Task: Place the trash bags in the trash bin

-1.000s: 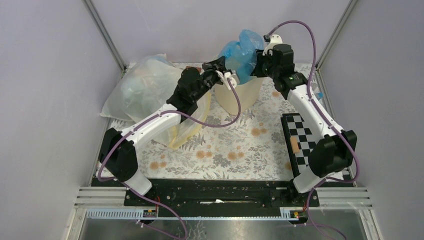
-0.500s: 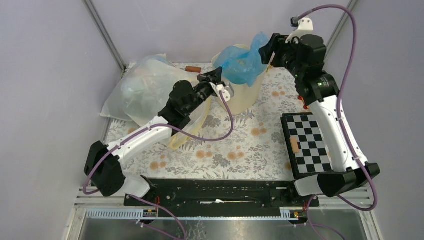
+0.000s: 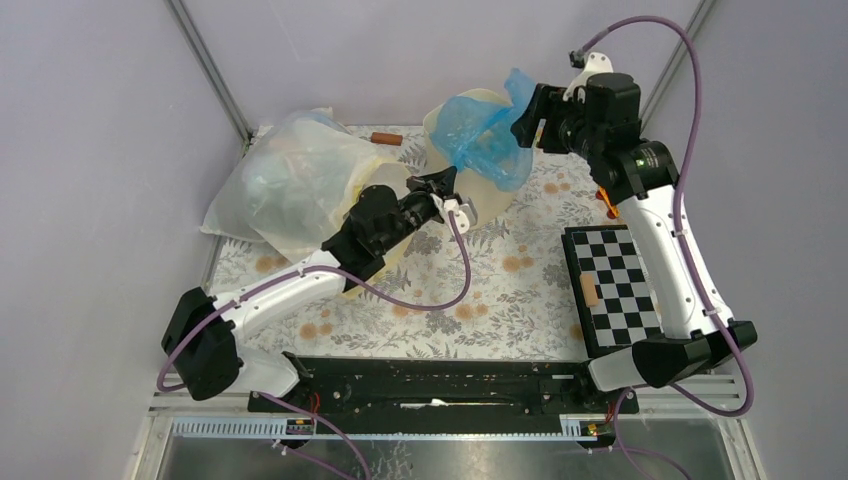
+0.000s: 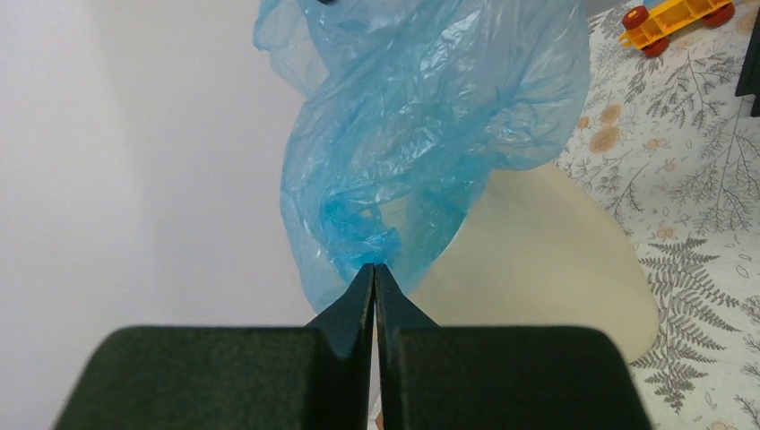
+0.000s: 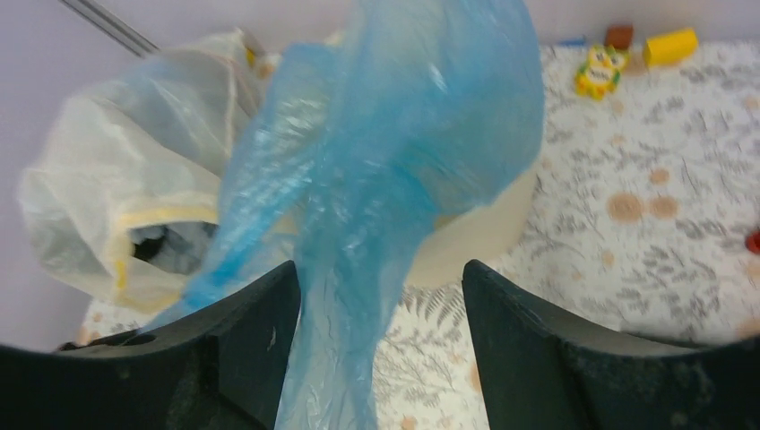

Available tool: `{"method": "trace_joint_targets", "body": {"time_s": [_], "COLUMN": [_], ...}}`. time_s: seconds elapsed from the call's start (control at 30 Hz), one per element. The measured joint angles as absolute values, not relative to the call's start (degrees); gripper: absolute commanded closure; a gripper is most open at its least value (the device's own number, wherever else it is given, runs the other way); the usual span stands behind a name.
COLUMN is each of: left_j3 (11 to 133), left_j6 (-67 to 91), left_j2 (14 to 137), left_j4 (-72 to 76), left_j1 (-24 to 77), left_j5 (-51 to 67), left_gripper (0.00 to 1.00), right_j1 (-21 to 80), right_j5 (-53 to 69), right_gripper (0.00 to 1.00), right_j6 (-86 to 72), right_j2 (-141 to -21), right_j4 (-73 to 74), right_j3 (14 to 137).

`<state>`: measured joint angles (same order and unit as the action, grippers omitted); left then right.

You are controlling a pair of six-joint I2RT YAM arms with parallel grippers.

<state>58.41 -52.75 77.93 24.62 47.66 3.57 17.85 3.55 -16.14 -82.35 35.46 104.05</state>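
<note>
The light-blue trash bag (image 3: 484, 132) is draped over the mouth of the cream trash bin (image 3: 487, 207) at the back of the table. My left gripper (image 3: 447, 184) is at the bin's near side, shut on a bunched edge of the bag (image 4: 403, 134) at its fingertips (image 4: 374, 269). The bin's wall (image 4: 538, 260) shows behind it. My right gripper (image 3: 526, 114) is at the bin's right, beside the bag's raised corner. In the right wrist view its jaws (image 5: 376, 269) stand wide open, and the bag (image 5: 394, 152) hangs between them against the left finger, with the bin (image 5: 484, 235) behind.
A large clear and pale-yellow bag (image 3: 292, 180) lies left of the bin, behind my left arm. A checkerboard (image 3: 614, 285) lies at the right. A brown cylinder (image 3: 387, 138) sits at the back. Small toys (image 5: 668, 45) and an orange toy car (image 4: 677, 18) lie near the back right.
My left gripper has come down from above the bin to its near side, drawing the bag's edge with it. My right gripper has risen and is still moving beside the bag.
</note>
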Motion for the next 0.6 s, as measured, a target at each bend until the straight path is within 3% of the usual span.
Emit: {"method": "trace_joint_targets", "body": {"time_s": [0.2,0.27,0.37,0.47,0.6], "left_j3": [55.68,55.07,54.89,55.24,58.15], "left_j6": [-52.69,-52.34,-50.43,-44.95,-32.91], "left_j2": [75.2,74.17,72.25,69.08,65.17], "left_j4": [22.79,22.11,19.99,15.14,11.22], "left_j1": [49.34,50.19,51.33,51.92,52.03], "left_j5": [2.17,1.65,1.28,2.22,2.31], "left_gripper": [0.96,0.82,0.47,0.25,0.08], "right_j1": [17.89,17.89,17.89,17.89,17.89], "right_j5": [-0.23,-1.61,-3.07,-3.53,-2.09], "right_gripper": [0.41,0.45,0.49,0.52,0.53], "right_j6": [-16.12,-16.34,-16.51,-16.62,-17.8], "right_j2": [-79.37,-77.1,-72.79,-68.6,-64.2], "right_j4": [37.01,36.71,36.27,34.22,29.17], "right_j3": [94.56,90.94,86.3,82.35,75.24]}}
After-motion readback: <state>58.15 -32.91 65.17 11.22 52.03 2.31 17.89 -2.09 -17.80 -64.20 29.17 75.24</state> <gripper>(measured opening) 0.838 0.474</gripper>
